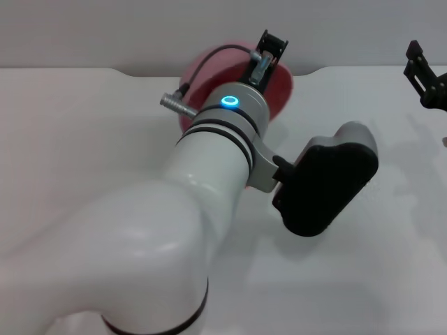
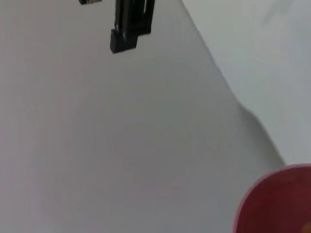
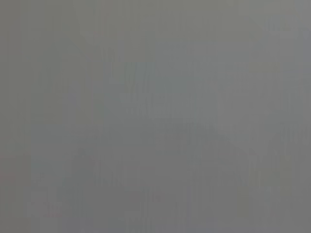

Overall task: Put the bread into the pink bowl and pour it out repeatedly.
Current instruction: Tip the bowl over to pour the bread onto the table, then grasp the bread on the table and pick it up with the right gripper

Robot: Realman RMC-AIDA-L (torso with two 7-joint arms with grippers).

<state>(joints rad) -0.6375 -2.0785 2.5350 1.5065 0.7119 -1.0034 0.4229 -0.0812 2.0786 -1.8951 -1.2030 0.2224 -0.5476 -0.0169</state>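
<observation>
The pink bowl (image 1: 285,87) is held up by my left gripper above the back middle of the white table, mostly covered by my left arm. My left gripper (image 1: 269,50) is at the bowl's far rim, over its middle. In the left wrist view a part of the bowl (image 2: 272,204) shows at the picture's corner. A sliver of orange-brown, the bread (image 2: 307,227), lies inside it at the picture's edge. The arm hides the bread in the head view. My right gripper (image 1: 421,75) hangs open at the far right, away from the bowl, holding nothing.
The white table (image 1: 84,125) ends at a pale wall just behind the bowl. My left forearm and its black wrist camera housing (image 1: 325,178) fill the middle of the head view. The right wrist view shows only flat grey.
</observation>
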